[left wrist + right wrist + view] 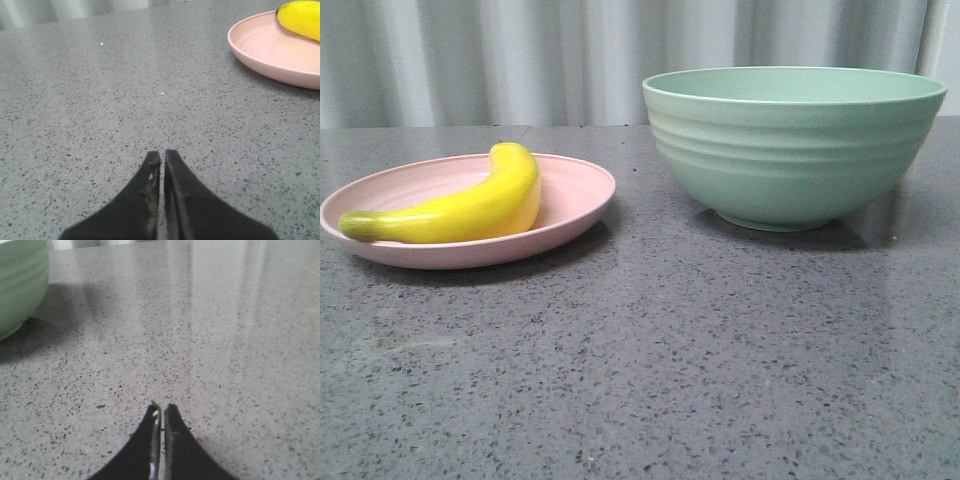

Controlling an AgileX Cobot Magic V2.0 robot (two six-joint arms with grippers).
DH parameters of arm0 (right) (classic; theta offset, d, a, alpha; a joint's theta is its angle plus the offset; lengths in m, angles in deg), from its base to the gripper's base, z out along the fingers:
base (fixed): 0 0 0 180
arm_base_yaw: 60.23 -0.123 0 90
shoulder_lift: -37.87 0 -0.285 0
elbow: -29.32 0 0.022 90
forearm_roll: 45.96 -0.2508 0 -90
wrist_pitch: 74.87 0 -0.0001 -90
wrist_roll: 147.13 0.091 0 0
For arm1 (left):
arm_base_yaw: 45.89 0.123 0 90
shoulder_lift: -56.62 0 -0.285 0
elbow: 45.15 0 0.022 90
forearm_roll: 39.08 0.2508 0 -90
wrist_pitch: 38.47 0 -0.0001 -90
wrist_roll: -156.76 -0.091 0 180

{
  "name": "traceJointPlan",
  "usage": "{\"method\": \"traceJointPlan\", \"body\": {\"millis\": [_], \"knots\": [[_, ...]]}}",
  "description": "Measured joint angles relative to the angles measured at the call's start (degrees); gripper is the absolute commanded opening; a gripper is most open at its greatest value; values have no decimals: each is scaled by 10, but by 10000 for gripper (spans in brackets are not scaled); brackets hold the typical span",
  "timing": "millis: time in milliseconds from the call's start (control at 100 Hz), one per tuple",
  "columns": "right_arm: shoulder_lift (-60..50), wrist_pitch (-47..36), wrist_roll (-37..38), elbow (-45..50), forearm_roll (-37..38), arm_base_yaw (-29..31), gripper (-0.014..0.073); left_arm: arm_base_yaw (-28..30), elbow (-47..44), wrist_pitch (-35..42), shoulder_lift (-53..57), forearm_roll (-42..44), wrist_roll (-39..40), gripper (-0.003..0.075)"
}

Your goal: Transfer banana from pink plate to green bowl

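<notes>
We see the banana (pixel 460 205) lying in the pink plate (pixel 575 190) on the grey speckled table (pixel 650 350), green bowl (pixel 790 145) well apart beside it, left gripper (pixel 161 156) and right gripper (pixel 161 409) both empty, jaws seemingly pressed together, low over bare tabletop.

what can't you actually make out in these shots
- Inside of the green bowl: front view sits low, so the rim hides whatever is in it.
- Banana: left wrist view cuts off most of it at the picture edge, with part of the pink plate.
- Bowl in right wrist view: only a sliver of wall shows.
- Left tool and right tool: absent from front view, so arm positions are unknown.
</notes>
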Motion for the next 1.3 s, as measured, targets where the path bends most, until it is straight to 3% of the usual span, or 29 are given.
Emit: {"method": "traceJointPlan", "body": {"millis": [900, 1300], "knots": [[0, 0, 0, 0, 0, 0, -74, 0, 0, 0, 0, 0, 0, -19], [0, -15, 0, 0, 0, 0, -74, 0, 0, 53, 0, -3, 0, -19]]}}
